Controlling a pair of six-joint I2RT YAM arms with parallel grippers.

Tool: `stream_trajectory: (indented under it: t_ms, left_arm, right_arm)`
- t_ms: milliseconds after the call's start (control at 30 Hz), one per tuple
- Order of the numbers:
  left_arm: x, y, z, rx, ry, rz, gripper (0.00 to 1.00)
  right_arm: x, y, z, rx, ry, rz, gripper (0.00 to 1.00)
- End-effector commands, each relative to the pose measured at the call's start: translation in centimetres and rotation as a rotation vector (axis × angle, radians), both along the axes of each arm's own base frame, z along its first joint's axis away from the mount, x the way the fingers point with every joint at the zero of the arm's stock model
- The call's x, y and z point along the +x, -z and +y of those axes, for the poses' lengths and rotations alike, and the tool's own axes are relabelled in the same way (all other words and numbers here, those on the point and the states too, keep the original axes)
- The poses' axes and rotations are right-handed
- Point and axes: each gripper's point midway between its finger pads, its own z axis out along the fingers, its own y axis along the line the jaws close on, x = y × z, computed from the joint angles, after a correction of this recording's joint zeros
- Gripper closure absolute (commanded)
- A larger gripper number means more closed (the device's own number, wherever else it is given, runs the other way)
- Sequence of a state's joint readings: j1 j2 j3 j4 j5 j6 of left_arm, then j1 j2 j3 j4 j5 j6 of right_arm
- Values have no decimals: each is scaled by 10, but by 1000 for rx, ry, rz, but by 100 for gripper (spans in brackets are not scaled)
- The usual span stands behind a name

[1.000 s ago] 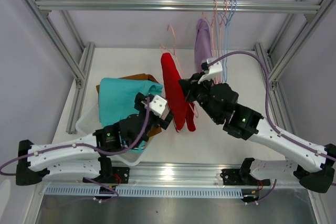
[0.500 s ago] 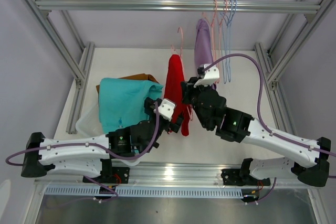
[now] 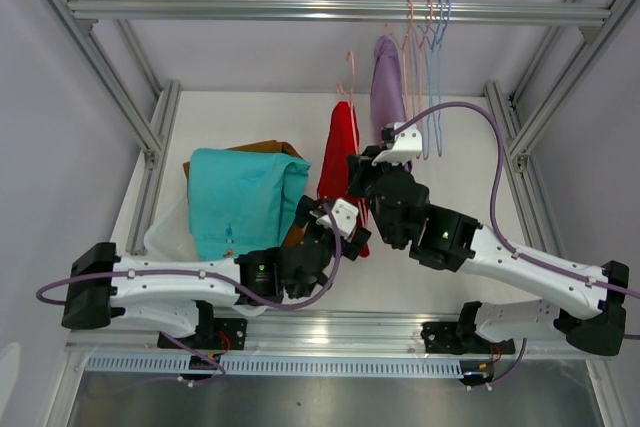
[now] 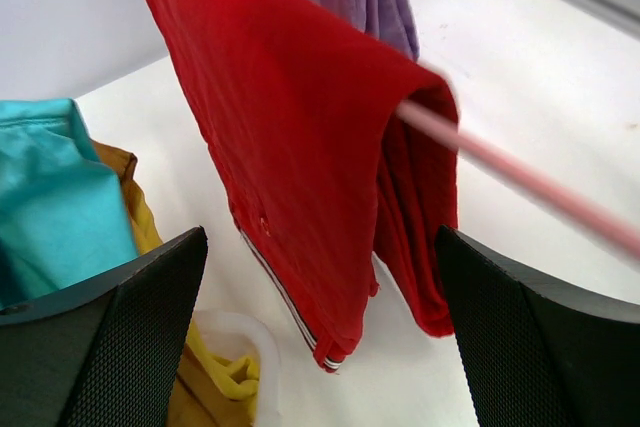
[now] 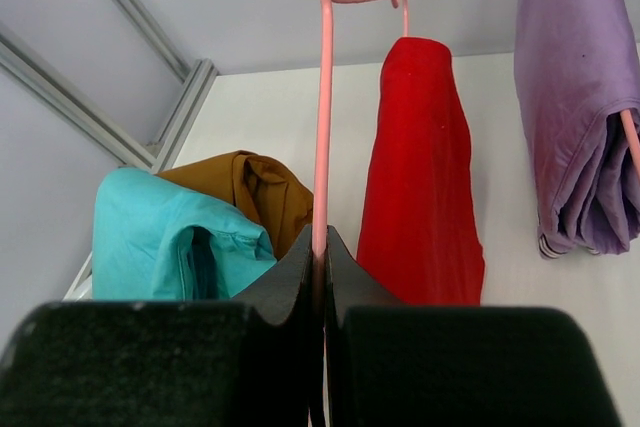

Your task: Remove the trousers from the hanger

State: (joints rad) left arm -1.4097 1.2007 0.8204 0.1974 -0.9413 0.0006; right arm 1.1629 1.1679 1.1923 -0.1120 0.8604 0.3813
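Over the white table [image 3: 250, 117], red trousers [image 4: 300, 147] are draped on a pink hanger [image 5: 322, 97] clamped by the right gripper [image 5: 318, 247], directly ahead of the wide-spread left gripper [image 4: 320, 232].

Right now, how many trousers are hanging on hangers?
2. The red trousers hang on the pink hanger in the right gripper; the lilac trousers hang on a hanger at the rail. I see none hidden.

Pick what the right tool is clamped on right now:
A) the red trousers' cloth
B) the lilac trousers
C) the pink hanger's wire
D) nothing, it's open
C: in the right wrist view the right tool is shut on the bare wire of the pink hanger, and the red trousers hang beyond it, clear of the fingers.
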Motion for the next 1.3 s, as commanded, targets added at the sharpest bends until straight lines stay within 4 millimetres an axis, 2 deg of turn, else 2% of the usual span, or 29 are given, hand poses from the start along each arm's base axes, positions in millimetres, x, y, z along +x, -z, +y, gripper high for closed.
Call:
stream_trajectory:
  t_ms: [0, 167, 467, 567, 800, 933, 1100, 1267]
  left_arm:
    - [17, 3, 5, -57, -89, 3, 1]
    - [34, 11, 11, -68, -133, 7, 1]
    - [45, 9, 24, -91, -158, -2, 1]
    - [48, 3, 28, -121, -168, -6, 1]
    - [54, -19, 39, -229, -193, -23, 1]
    - [50, -26, 30, -305, -129, 18, 1]
    - [45, -12, 15, -310, -70, 66, 1]
    - [46, -2, 10, -324, -74, 87, 1]
  right_arm:
    - [-1, -48, -15, 216, 48, -60, 100]
    - [-5, -49, -15, 235, 32, -55, 100]
    - [-8, -41, -17, 242, 19, -44, 100]
    - [-9, -32, -14, 223, 5, -22, 100]
    - [-14, -24, -5, 270, -36, 11, 100]
    - [-14, -24, -3, 284, -42, 17, 100]
    - [-14, -28, -2, 303, -45, 15, 100]
    - [-18, -35, -1, 349, -69, 21, 100]
